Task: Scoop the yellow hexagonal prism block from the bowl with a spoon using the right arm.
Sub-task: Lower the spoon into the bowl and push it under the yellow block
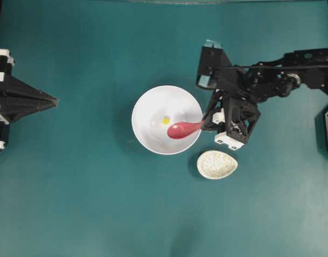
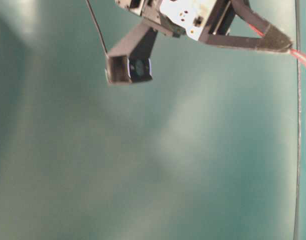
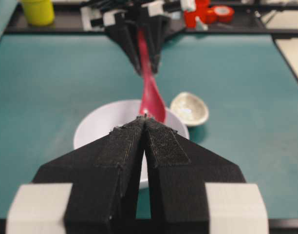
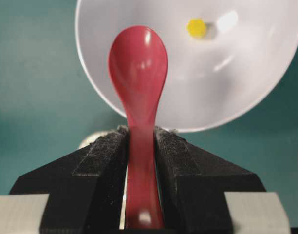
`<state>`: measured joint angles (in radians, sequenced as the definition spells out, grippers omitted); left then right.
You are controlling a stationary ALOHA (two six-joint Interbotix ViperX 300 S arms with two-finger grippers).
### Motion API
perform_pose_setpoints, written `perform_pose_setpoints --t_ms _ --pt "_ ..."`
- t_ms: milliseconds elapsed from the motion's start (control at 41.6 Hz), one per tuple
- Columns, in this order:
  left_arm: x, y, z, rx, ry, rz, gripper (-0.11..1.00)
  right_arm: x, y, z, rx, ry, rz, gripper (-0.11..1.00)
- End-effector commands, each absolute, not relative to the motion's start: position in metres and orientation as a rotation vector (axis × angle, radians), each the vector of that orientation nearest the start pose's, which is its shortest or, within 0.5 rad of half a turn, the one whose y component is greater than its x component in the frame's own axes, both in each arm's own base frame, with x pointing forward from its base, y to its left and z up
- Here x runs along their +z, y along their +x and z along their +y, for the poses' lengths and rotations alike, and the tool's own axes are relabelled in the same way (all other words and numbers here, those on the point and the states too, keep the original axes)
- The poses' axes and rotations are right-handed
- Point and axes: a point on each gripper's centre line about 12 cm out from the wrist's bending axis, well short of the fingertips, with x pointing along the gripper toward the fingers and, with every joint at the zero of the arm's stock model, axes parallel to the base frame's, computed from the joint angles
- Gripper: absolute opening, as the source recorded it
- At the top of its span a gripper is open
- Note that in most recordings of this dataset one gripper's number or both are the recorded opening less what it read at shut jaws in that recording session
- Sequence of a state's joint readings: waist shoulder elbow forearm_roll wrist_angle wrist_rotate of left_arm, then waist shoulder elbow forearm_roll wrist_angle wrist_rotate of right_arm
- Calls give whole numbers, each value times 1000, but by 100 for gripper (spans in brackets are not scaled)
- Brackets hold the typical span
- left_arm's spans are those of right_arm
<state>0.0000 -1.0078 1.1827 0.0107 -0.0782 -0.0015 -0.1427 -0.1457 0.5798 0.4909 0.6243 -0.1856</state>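
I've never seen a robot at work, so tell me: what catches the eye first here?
A glossy red spoon, its handle clamped in the right gripper, reaches over a white bowl in the middle of the green table. A tiny yellow block lies at the bowl's bottom, just beside the scoop. The left gripper waits shut at the far left, and a small speckled dish sits near the bowl.

The spoon [image 1: 184, 129] overhangs the bowl's [image 1: 148, 101] right rim; the speckled dish [image 1: 217, 164] sits near its lower right; bare table [image 1: 89, 203] elsewhere.
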Motion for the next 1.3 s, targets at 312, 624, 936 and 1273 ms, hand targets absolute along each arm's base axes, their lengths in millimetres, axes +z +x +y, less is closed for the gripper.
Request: perform_pose_setpoints --t_ms 312,624,936,1273 --pt "279 194 0 -2 11 84 1 217 362 -32 -89 369 1035 24" --pt "279 194 0 -2 11 80 1 207 366 -33 -98 369 1066 24" --pt "281 193 0 -2 11 71 1 196 377 -33 -94 362 1088 24" --pt "281 193 0 -2 11 67 1 190 388 -32 -93 353 1066 24"
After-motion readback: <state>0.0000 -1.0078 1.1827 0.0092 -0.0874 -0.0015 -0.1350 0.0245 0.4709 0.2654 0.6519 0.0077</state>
